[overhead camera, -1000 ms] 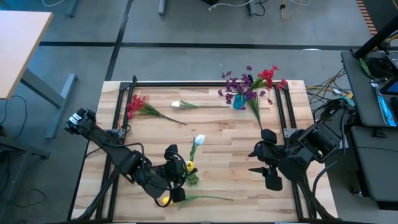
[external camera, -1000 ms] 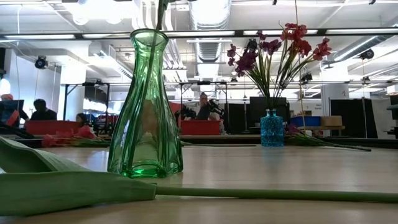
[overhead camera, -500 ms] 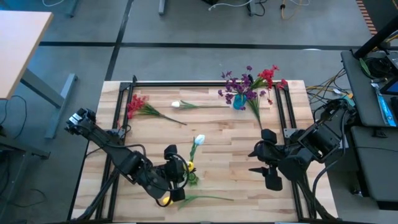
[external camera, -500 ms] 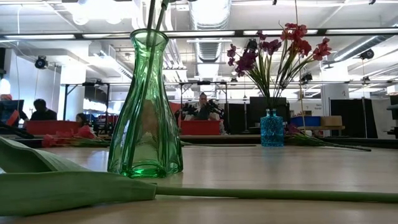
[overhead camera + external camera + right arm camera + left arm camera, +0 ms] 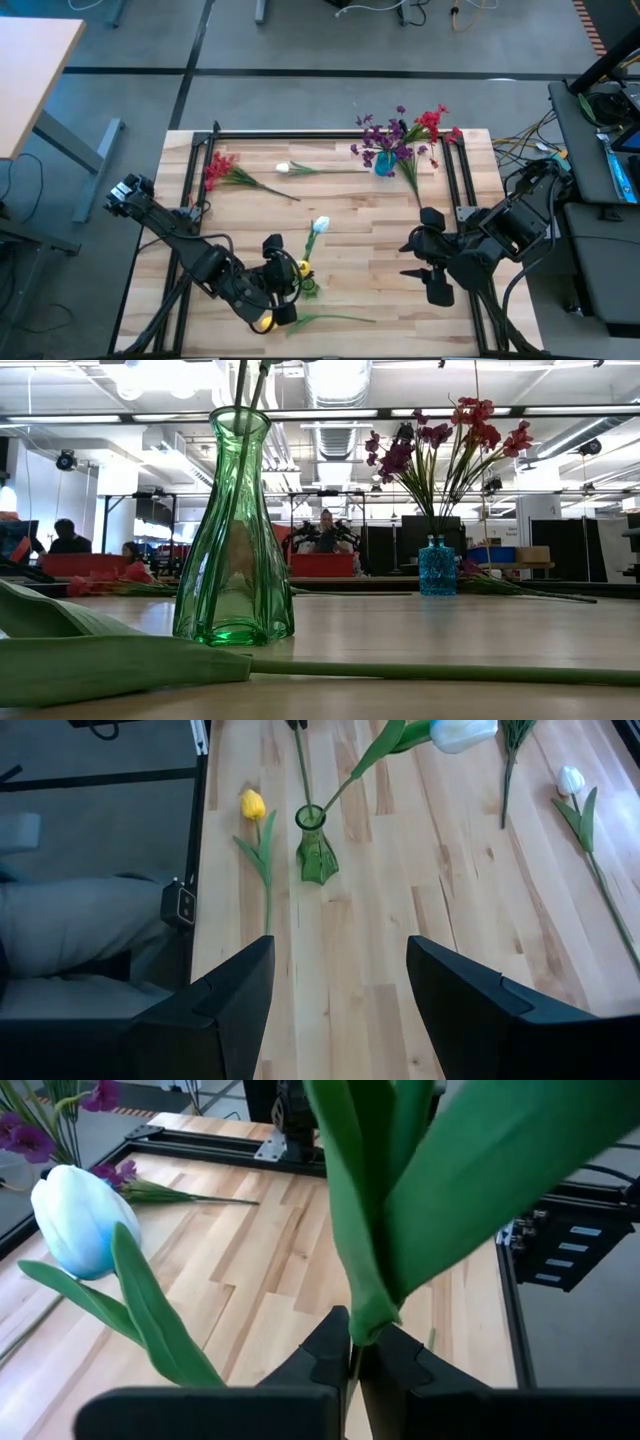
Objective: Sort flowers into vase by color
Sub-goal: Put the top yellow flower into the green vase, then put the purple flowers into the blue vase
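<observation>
stem (image 5: 365,1295) pinched between left fingers (image 5: 325,1355)

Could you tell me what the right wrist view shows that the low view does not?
Only the right wrist view shows the bloom of the yellow tulip lying on the table, the white tulip and the open right gripper. Only the low view shows the blue vase holding purple and red flowers. Both show the green vase.

light: bright, even, from ceiling strip lamps (image 5: 90,418) in low view | shadows: faint on desk (image 5: 360,210) | glare: lamps bloom white | blur: near leaf (image 5: 110,655) soft; left wrist leaves (image 5: 400,1190) out of focus
</observation>
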`<state>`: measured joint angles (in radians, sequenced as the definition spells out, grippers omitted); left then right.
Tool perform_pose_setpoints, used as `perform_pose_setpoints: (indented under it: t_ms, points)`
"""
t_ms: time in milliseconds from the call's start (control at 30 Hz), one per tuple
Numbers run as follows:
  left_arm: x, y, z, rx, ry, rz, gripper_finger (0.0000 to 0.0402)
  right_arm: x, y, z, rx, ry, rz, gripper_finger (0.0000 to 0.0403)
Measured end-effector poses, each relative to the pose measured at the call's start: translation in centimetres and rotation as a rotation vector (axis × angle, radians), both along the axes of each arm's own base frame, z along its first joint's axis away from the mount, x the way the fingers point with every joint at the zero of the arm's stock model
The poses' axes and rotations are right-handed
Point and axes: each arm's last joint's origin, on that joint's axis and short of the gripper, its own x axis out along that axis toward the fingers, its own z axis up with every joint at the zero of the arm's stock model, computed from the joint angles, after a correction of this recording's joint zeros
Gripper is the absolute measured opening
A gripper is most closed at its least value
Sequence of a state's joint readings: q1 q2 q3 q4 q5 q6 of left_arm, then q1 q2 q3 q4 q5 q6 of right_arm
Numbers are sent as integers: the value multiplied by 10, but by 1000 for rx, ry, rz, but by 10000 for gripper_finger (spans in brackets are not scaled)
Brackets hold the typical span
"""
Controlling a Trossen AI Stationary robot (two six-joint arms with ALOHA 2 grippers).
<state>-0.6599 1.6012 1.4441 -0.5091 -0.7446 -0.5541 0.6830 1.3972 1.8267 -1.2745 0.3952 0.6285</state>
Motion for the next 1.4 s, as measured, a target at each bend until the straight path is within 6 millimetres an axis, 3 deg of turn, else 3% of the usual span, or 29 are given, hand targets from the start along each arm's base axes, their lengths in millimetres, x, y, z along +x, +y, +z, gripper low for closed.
perform_pose_setpoints:
  t_ms: [567,1067,1233,1400]
  points:
    - [-3,-1,-1,23,3,27,131,0,0,0,8,1,-8,219]
    - [-17,-1,-12,-13,154,7,269,3,3,-13,27,99,-121,219]
    - [-27,0,1,-47,266,-70,305,4,3,-17,46,130,-182,219]
    - [-45,11,14,20,400,8,310,-3,-7,-29,5,233,-345,219]
